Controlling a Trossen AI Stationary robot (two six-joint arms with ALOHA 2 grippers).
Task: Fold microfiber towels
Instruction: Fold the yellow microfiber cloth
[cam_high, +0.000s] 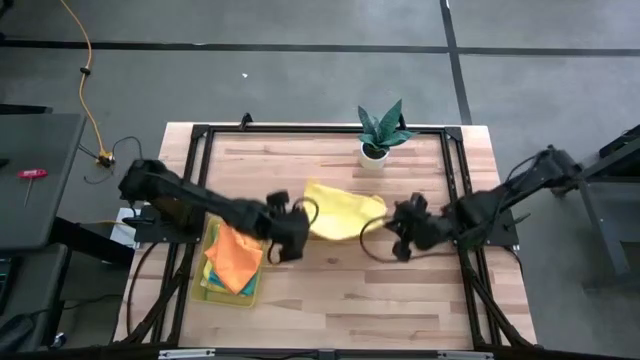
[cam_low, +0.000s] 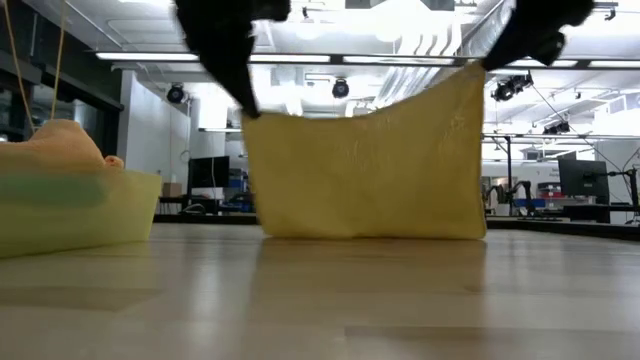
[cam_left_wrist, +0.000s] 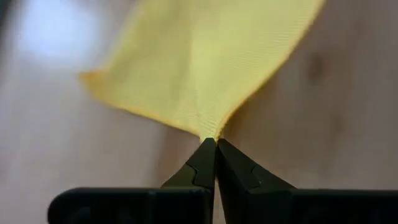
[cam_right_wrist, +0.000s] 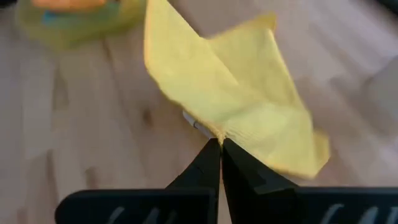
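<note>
Holding one yellow towel (cam_high: 340, 215) stretched over the tabletop's (cam_high: 330, 290) middle, lower edge touching the wood: left gripper (cam_left_wrist: 215, 142) and right gripper (cam_right_wrist: 221, 142) each pinch a top corner. No fold visible yet, I judge. Tray (cam_low: 120, 215) near the left edge: one orange towel (cam_high: 236, 255) on top, others beneath, count unclear.

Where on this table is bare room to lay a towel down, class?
Bare wood runs along the near edge of the table, right of the tray. Crowded: the middle, where the left gripper and right gripper hold the yellow towel, and by the plant.
</note>
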